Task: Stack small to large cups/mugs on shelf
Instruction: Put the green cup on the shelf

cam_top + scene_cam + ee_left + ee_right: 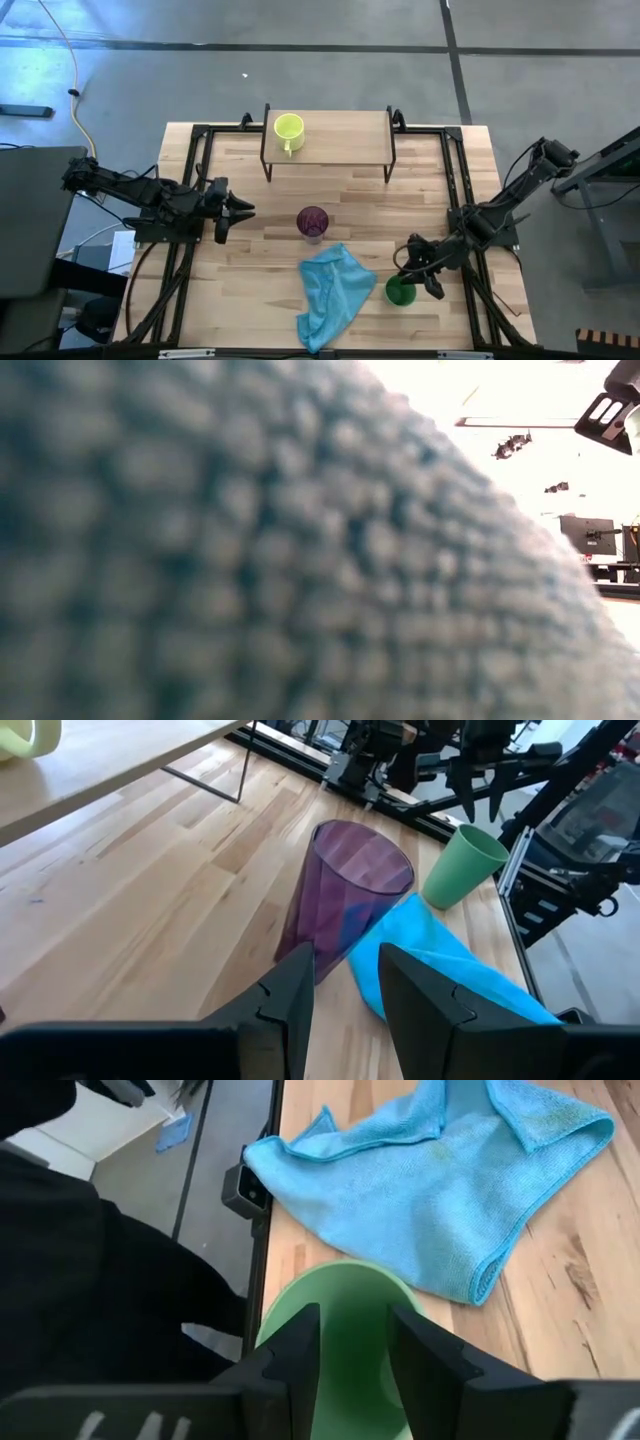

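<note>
A yellow-green mug (288, 128) stands on the left part of the wooden shelf (345, 128) at the table's far side. A translucent purple cup (313, 221) stands upright on the table's middle; it also shows in the left wrist view (345, 890). My left gripper (238, 210) is open and level, left of the purple cup and apart from it. A green cup (400, 291) stands upright near the right front. My right gripper (418, 272) is open and points down just above its rim (340, 1280), fingers clear of it as seen in the left wrist view (465, 865).
A light blue cloth (335, 290) lies crumpled between the purple and green cups, reaching the table's near edge; it fills the low view (250, 560). Black frame rails (455, 170) run along both table sides. The shelf's right part is bare.
</note>
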`<act>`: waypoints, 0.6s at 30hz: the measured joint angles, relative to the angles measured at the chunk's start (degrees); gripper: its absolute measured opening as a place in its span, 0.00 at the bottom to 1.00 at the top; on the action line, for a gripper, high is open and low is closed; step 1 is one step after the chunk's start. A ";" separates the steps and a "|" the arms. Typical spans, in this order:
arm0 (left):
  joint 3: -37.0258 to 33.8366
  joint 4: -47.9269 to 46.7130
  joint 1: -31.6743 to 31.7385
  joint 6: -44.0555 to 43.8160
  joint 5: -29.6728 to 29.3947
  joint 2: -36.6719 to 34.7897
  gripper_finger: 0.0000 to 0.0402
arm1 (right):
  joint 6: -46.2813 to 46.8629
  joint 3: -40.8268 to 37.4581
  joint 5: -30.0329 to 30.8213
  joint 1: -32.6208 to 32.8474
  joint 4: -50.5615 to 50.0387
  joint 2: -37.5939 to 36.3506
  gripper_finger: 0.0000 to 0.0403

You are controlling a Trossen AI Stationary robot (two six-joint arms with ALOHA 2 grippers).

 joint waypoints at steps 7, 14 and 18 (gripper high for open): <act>0.00 0.09 0.00 -0.52 0.02 0.00 0.26 | -2.74 0.02 3.28 0.00 -1.18 0.02 0.27; 0.00 0.09 0.00 -0.57 0.00 0.00 0.26 | -4.47 0.55 4.03 0.28 -2.43 0.08 0.27; 0.00 0.09 0.00 -0.87 0.01 0.00 0.26 | -7.84 6.61 6.84 1.16 -9.87 1.20 0.27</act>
